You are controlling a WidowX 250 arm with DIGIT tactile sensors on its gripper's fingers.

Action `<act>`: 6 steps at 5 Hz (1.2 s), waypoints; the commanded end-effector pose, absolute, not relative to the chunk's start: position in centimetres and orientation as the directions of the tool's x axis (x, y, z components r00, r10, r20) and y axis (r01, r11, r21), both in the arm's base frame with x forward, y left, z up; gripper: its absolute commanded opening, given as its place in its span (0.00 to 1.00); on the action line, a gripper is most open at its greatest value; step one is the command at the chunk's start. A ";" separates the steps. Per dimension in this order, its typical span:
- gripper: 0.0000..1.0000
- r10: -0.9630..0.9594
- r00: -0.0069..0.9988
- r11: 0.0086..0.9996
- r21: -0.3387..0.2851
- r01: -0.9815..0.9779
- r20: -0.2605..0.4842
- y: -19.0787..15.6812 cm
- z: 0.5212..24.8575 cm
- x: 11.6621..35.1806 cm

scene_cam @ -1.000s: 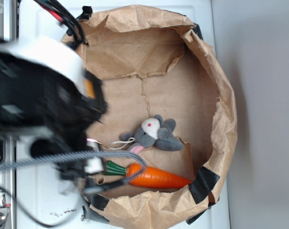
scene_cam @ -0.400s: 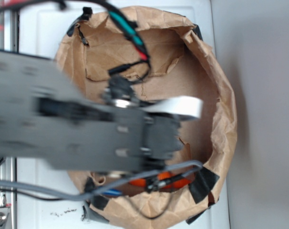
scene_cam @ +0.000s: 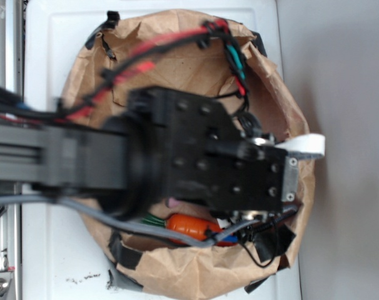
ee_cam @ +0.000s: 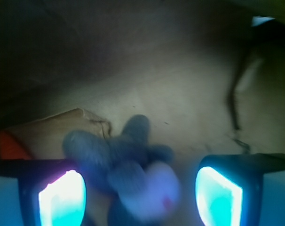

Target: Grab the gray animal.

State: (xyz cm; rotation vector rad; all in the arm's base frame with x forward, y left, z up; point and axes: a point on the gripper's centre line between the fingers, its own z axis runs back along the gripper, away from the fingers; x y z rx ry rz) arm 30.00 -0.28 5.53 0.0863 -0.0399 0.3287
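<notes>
In the wrist view the gray animal [ee_cam: 133, 169], a small plush mouse with a white face and a red nose, lies blurred on brown paper between my two fingers. My gripper [ee_cam: 140, 200] is open, its pads [ee_cam: 62, 197] wide apart on either side of the toy and not touching it. In the exterior view my arm and gripper body [scene_cam: 239, 169] cover the middle of the paper-lined basket [scene_cam: 196, 275], so the gray animal is hidden there except for a bit of pink ear [scene_cam: 172, 202].
An orange toy carrot [scene_cam: 189, 226] with a green top lies by the basket's near wall, partly under my arm and cables; its orange edge [ee_cam: 8, 146] shows at the wrist view's left. Crumpled paper walls ring the basket. White surface surrounds it.
My arm has swung from the basket's left edge across to over its middle and right side, covering the mouse that was visible a second ago.
</notes>
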 end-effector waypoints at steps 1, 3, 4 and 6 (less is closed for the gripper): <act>1.00 0.445 0.873 0.853 0.204 -0.481 0.199 0.4 4.3 31.1; 0.00 0.545 0.792 0.747 0.268 -0.608 0.275 -0.1 3.0 31.0; 0.00 0.533 0.791 0.751 0.262 -0.606 0.301 -0.4 3.1 30.0; 0.00 0.533 0.830 0.839 0.020 -0.543 0.162 0.8 9.6 28.8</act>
